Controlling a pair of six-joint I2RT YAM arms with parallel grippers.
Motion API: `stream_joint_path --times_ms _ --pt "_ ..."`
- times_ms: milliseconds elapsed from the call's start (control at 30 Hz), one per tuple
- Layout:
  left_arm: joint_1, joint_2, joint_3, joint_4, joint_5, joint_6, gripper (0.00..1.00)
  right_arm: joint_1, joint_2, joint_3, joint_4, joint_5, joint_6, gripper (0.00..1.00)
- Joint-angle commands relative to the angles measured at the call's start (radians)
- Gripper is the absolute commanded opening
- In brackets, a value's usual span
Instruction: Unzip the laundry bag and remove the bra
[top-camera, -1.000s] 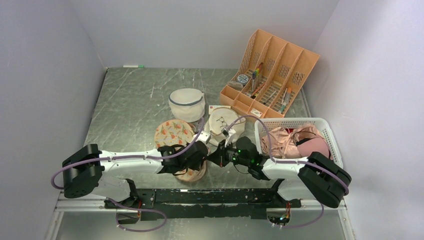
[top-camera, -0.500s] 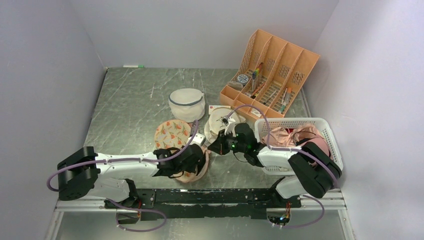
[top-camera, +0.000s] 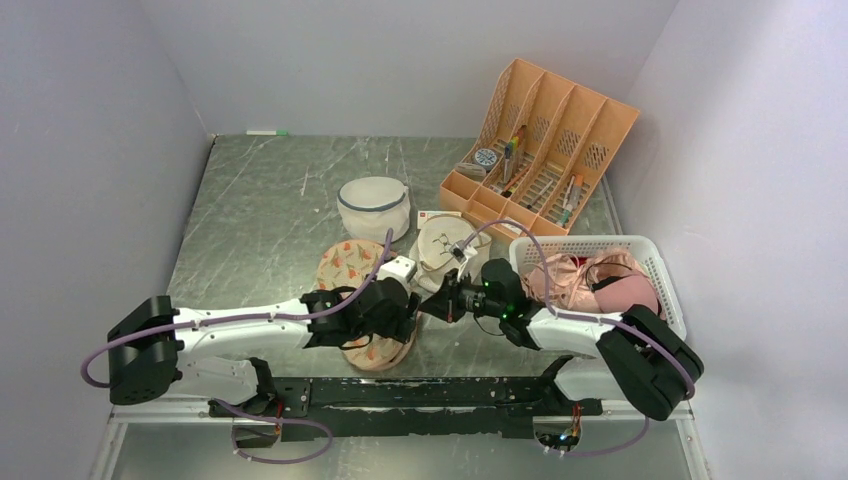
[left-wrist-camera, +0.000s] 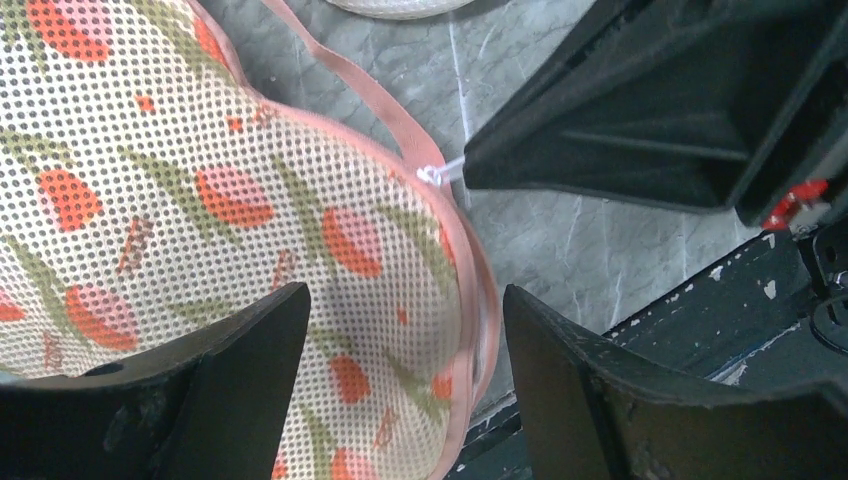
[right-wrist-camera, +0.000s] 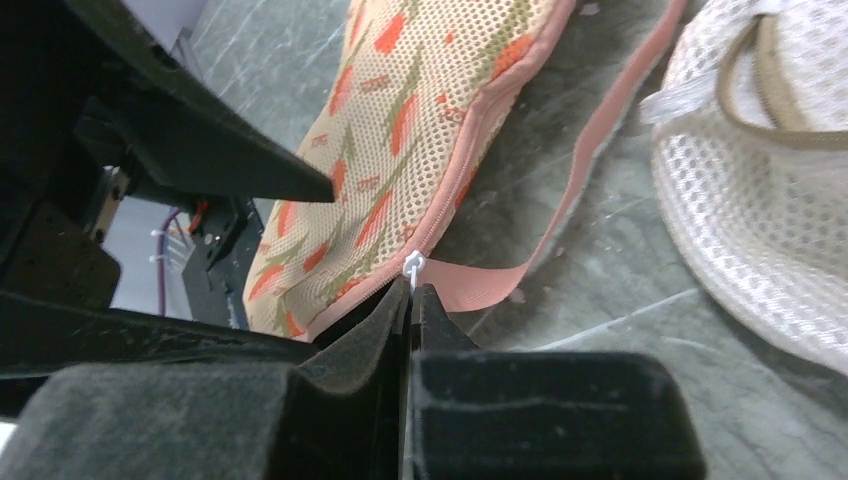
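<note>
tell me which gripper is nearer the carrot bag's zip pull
Right. The right gripper pinches the zip pull; the left gripper hangs open over the laundry bag, beside it.

A white tubular left arm (top-camera: 250, 326) and a white tubular right arm (top-camera: 575, 328) carry bulky black joint housings (top-camera: 150, 352) and looping lilac cables (top-camera: 97, 358). The left claw (left-wrist-camera: 405, 300) and right claw (right-wrist-camera: 411, 292) have matte black wedge-shaped fingers (left-wrist-camera: 240, 370). Small green lights (top-camera: 484, 293) dot the right wrist.

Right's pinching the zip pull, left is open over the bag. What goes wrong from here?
1. The right gripper pinches only the tip of the small white zip pull, so it may slip free under tension.
2. The left gripper is open above the laundry bag, not pinning it, so the bag may drag along instead of unzipping.
</note>
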Motion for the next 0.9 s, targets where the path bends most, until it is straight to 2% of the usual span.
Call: stream_joint_path --times_ms 0,167,367,533,633,700,733,867 --pt "-0.005 0.040 0.041 0.053 0.013 0.036 0.82 0.032 -0.040 -0.031 0.077 -0.027 0.050 0.00" --pt "-0.005 0.102 0.040 0.060 -0.049 0.058 0.78 0.102 -0.031 -0.017 0.043 0.033 0.027 0.00" --pt "-0.005 0.062 -0.027 0.036 -0.079 0.032 0.44 0.121 0.007 -0.035 0.074 0.086 0.018 0.00" --pt "-0.004 -0.023 -0.079 0.033 -0.075 0.044 0.26 0.120 0.100 0.029 0.041 0.141 -0.035 0.00" --pt "-0.005 -0.056 -0.089 0.024 -0.067 0.054 0.19 0.118 0.136 0.067 0.019 0.181 -0.052 0.00" --pt "-0.005 -0.071 -0.091 0.015 -0.058 0.052 0.10 0.116 0.145 0.078 0.025 0.202 -0.059 0.00" --pt "-0.005 -0.083 -0.094 0.008 -0.058 0.045 0.07 0.113 0.151 0.084 0.023 0.231 -0.059 0.00" --pt "-0.005 -0.121 -0.112 0.010 -0.024 0.049 0.07 0.080 0.168 0.118 -0.014 0.326 -0.045 0.00"
